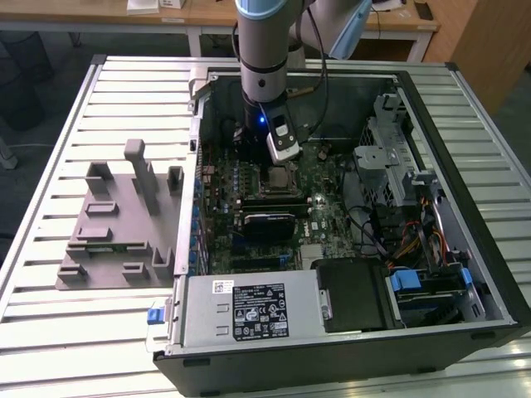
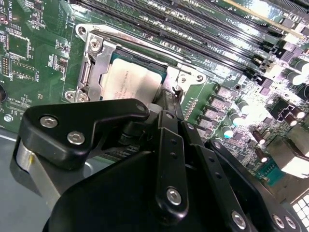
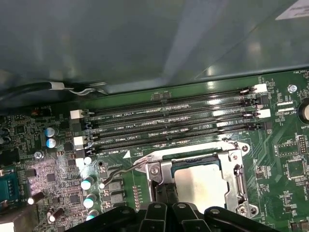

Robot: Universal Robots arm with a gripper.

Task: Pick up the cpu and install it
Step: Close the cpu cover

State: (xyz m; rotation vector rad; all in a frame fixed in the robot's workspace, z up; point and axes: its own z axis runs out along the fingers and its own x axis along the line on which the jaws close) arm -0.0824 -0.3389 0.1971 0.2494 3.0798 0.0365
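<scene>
We find the cpu lying flat in the socket, just beyond the claw tip and at the cpu's near edge; contact cannot be confirmed. In the exterior view this falls at frame centre. The claw is closed.

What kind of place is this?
Probably a robot lab or workshop: an open computer case lies on a slatted metal table, a robot arm reaches into it above the cpu, and wooden desks stand behind.
</scene>
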